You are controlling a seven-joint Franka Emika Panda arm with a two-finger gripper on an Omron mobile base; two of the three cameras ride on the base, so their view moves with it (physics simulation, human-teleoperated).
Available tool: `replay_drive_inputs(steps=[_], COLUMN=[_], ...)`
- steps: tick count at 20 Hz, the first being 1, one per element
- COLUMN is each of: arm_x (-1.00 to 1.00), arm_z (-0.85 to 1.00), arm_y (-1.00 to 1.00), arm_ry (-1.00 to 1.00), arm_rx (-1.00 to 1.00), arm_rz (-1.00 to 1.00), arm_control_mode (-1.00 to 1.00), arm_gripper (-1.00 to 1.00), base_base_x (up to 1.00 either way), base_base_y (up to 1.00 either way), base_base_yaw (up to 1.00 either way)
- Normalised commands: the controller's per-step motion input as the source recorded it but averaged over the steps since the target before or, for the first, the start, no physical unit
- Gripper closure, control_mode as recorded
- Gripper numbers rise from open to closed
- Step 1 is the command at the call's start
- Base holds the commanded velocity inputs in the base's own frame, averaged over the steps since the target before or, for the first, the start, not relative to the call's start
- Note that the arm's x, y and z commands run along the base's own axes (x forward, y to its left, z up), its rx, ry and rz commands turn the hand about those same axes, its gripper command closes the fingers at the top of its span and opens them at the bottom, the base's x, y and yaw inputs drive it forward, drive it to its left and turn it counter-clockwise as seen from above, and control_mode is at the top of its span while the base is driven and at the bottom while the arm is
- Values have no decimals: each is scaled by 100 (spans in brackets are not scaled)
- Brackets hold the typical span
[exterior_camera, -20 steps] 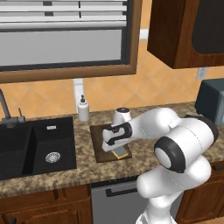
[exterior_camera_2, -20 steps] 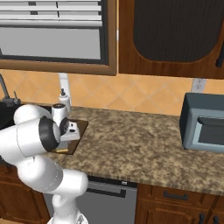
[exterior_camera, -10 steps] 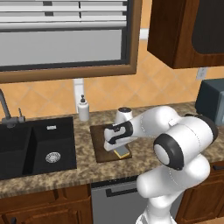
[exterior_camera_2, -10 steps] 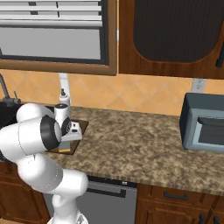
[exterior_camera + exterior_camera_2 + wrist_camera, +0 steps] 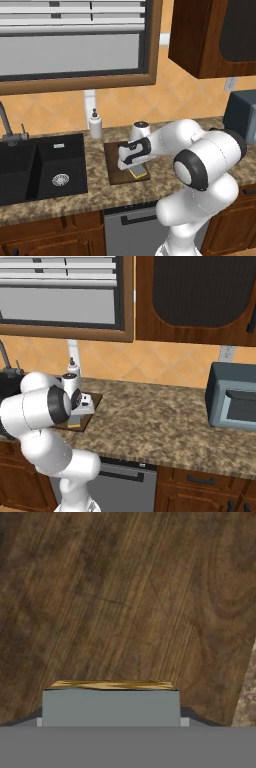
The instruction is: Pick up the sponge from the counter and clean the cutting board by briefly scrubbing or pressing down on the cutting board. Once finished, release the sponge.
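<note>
1. One long speckled brown-and-tan counter [image 5: 165, 185] runs the width of the room, over dark wood base cabinets [image 5: 200, 488] and a grey dishwasher front [image 5: 132, 232]. Behind it are an orange tiled backsplash [image 5: 150, 363], a wood-framed window [image 5: 75, 45] with blinds, and dark wall cabinets [image 5: 195, 298].
2. A black sink basin [image 5: 37, 167] is set into the counter at its left end, with a faucet [image 5: 7, 125] at its back edge. A white soap dispenser [image 5: 95, 125] stands at the counter's back edge, between sink and board. A grey microwave [image 5: 232, 403] sits toward the counter's right end, well apart from the board.
3. The cutting board [image 5: 114, 172] lies flat on the counter just right of the sink, reaching toward the front edge. It is dark brown with clear grain; in the hand view its edge meets granite at the right.
4. The gripper [image 5: 131, 167] is low over the board, its wrist bent down from the white arm.
5. The sponge [image 5: 138, 173] lies on the board near its front right corner, directly under the gripper. In the hand view the sponge [image 5: 111, 704] sits at the bottom centre against the board [image 5: 125, 597].
6. The sponge shows a grey-blue face with a thin yellow strip along its far edge; it is far smaller than the board.
7. Claw state: cannot tell. The fingertips are hidden behind the sponge, so whether they grip it is not visible.
</note>
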Motion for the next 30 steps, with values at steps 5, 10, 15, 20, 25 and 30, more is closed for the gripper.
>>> replay_drive_inputs(steps=[5, 10, 15, 20, 25, 30], arm_x=[20, 32, 21, 18, 31, 45], arm_z=[0, 0, -4, -12, -10, -2], arm_y=[0, 0, -9, -10, -6, -1], arm_ry=[-4, -3, -6, -11, -9, -9], arm_rx=[0, 0, 0, 0, 0, -2], arm_rz=[-6, -1, 0, 0, 0, 0], arm_control_mode=[-100, -100, -100, -100, -100, -100], arm_gripper=[100, 100, 100, 100, 100, 100], base_base_x=[0, 0, 0, 0, 0, 0], base_base_y=[0, 0, 0, 0, 0, 0], base_base_yaw=[0, 0, 0, 0, 0, 0])
